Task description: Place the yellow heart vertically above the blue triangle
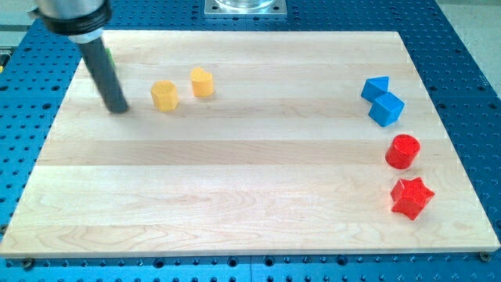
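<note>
The yellow heart (202,81) lies at the upper left of the wooden board (235,180). The blue triangle (375,88) lies at the upper right, touching a blue cube (387,109) just below it. My tip (119,108) rests on the board at the left, to the left of a yellow hexagon (164,95) and well left of the heart. The rod leans up toward the view's top left corner. The tip touches no block.
A red cylinder (402,151) and a red star (411,197) lie at the right edge, below the blue blocks. A sliver of a green block (111,56) shows behind the rod. A blue perforated table (462,63) surrounds the board.
</note>
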